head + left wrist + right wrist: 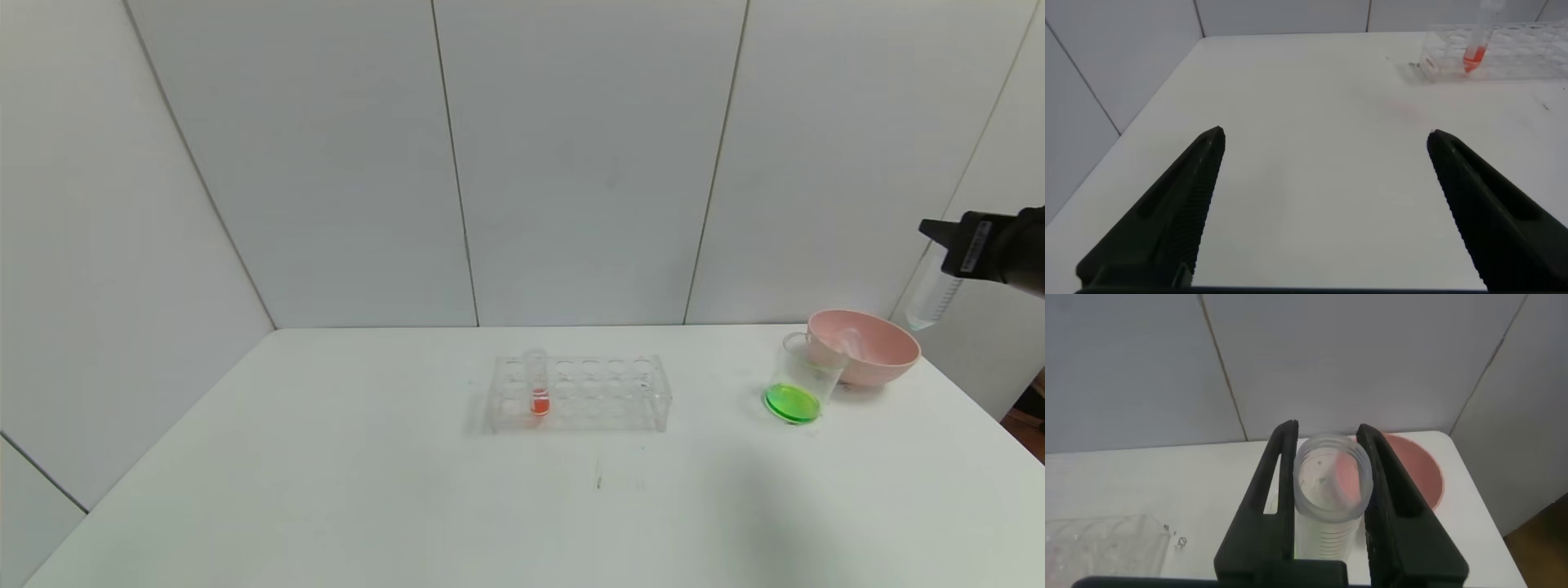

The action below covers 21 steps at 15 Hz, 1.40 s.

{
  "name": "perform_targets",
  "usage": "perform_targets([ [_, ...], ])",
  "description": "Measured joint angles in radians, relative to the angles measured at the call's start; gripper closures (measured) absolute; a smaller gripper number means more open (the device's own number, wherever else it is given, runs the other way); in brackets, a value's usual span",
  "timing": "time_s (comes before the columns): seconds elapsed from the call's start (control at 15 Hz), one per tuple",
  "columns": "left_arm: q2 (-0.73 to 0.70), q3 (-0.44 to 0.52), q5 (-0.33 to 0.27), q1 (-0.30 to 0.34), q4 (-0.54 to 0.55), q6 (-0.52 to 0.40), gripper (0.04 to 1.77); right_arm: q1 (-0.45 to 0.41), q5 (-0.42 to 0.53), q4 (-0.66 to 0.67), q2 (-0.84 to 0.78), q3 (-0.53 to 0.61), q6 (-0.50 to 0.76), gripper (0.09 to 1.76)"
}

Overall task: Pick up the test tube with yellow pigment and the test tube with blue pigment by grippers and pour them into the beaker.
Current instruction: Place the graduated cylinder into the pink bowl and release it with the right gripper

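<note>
My right gripper [951, 245] is raised at the far right, above and beyond the pink bowl. It is shut on an empty clear test tube [931, 298]. In the right wrist view the gripper [1327, 429] clamps this tube [1331, 482] just below its open mouth. The beaker [804, 367] stands in front of the bowl and holds green liquid [790, 403]. No tube with yellow or blue liquid shows in any view. My left gripper [1324, 135] is open and empty over bare table, out of the head view.
The pink bowl [886, 359] at the table's right rear holds another empty clear tube [845, 341]; it also shows in the right wrist view [1421, 482]. A clear rack [604, 392] at mid-table holds one orange-red tube [539, 396], also seen in the left wrist view [1474, 53].
</note>
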Motion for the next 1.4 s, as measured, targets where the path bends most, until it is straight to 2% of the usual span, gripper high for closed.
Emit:
perform_targets([
  [0.4, 0.000, 0.000, 0.000, 0.000, 0.000, 0.000, 0.05, -0.085, -0.010, -0.004, 0.341, -0.281, -0.028, 1.30],
  [0.6, 0.000, 0.000, 0.000, 0.000, 0.000, 0.000, 0.05, -0.126, -0.010, -0.018, 0.461, -0.355, -0.035, 1.30],
  [0.8, 0.000, 0.000, 0.000, 0.000, 0.000, 0.000, 0.05, -0.137, -0.009, -0.090, 0.555, -0.393, -0.037, 1.30],
  [1.07, 0.000, 0.000, 0.000, 0.000, 0.000, 0.000, 0.05, -0.123, -0.009, -0.115, 0.629, -0.410, -0.037, 0.86],
  [1.4, 0.000, 0.000, 0.000, 0.000, 0.000, 0.000, 0.05, -0.111, -0.011, -0.151, 0.620, -0.392, -0.037, 0.52],
])
